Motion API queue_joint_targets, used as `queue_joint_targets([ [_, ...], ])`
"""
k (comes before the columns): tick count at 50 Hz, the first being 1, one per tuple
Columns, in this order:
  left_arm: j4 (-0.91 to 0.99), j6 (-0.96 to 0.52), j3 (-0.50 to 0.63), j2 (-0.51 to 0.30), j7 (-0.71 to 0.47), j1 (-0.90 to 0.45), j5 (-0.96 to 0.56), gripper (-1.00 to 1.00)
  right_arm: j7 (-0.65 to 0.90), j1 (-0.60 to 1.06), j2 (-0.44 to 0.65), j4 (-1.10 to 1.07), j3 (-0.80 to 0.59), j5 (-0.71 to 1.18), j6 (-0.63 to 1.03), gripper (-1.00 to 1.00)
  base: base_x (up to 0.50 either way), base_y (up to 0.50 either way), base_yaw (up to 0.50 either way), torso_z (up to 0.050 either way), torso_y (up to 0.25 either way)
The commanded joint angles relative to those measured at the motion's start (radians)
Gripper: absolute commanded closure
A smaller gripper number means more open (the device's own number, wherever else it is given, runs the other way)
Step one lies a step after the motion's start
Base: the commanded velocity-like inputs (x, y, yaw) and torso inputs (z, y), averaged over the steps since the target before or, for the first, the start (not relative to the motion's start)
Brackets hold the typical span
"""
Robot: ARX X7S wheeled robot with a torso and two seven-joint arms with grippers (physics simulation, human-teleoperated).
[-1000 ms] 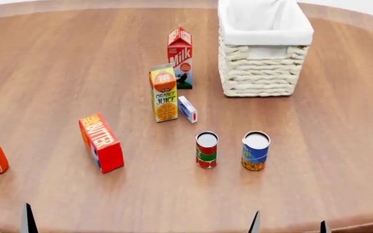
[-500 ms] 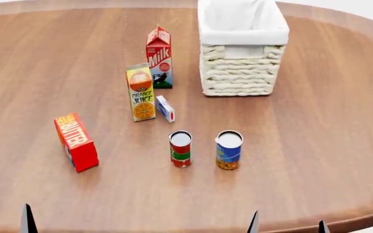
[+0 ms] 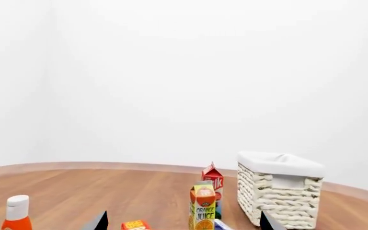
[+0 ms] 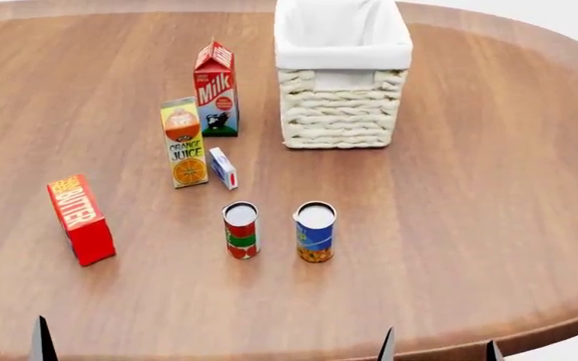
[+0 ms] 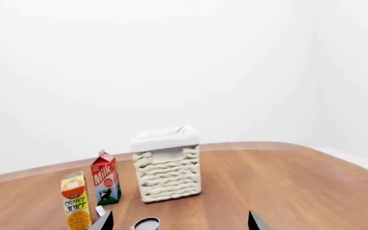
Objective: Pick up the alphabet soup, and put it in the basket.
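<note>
The alphabet soup [image 4: 315, 232], a small can with a silver top and a blue and yellow label, stands upright on the table in the head view. Only its silver top [image 5: 147, 224] shows in the right wrist view, between the fingertips but far ahead of them. The basket [image 4: 342, 56], cream wicker with a white liner, stands at the back; it also shows in the left wrist view [image 3: 280, 201] and the right wrist view [image 5: 168, 172]. My right gripper [image 4: 439, 352] is open and empty at the near edge. My left gripper [image 3: 184, 224] is open and empty.
A red and green can [image 4: 241, 230] stands just left of the soup. A small white box [image 4: 223, 168], orange juice [image 4: 184, 143] and milk [image 4: 216, 89] stand behind it. A butter box [image 4: 80, 219] is at the left. A ketchup bottle [image 3: 17, 215] shows in the left wrist view.
The head view has swung right: every object has slid left in the frame and the ketchup bottle has left it. The gripper tips keep their places at the frame's bottom.
</note>
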Motion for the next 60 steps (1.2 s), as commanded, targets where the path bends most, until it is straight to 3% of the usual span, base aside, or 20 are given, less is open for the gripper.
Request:
queue_joint_targets([
  [1, 0.003, 0.002, 0.007, -0.006, -0.009, 0.000, -0.001, -1.00, 0.004, 0.003, 0.010, -0.001, -0.008, 0.006, 0.009, -1.00, 0.00, -0.16, 0.00, 0.000, 0.000],
  [38, 0.001, 0.013, 0.021, -0.024, -0.035, 0.000, -0.004, -1.00, 0.005, -0.006, 0.031, 0.004, -0.063, -0.049, -0.030, -1.00, 0.01, -0.15, 0.00, 0.000, 0.000],
  [44, 0.003, 0.021, 0.022, -0.026, -0.041, 0.002, 0.000, -1.00, 0.029, -0.021, 0.015, 0.004, -0.055, -0.087, -0.109, -1.00, 0.10, -0.05, 0.00, 0.000, 0.000],
  [60, 0.001, 0.024, 0.031, -0.032, -0.050, 0.001, 0.000, -1.00, 0.030, -0.015, 0.022, 0.022, -0.067, -0.086, -0.123, -1.00, 0.29, 0.00, 0.00, 0.000, 0.000],
])
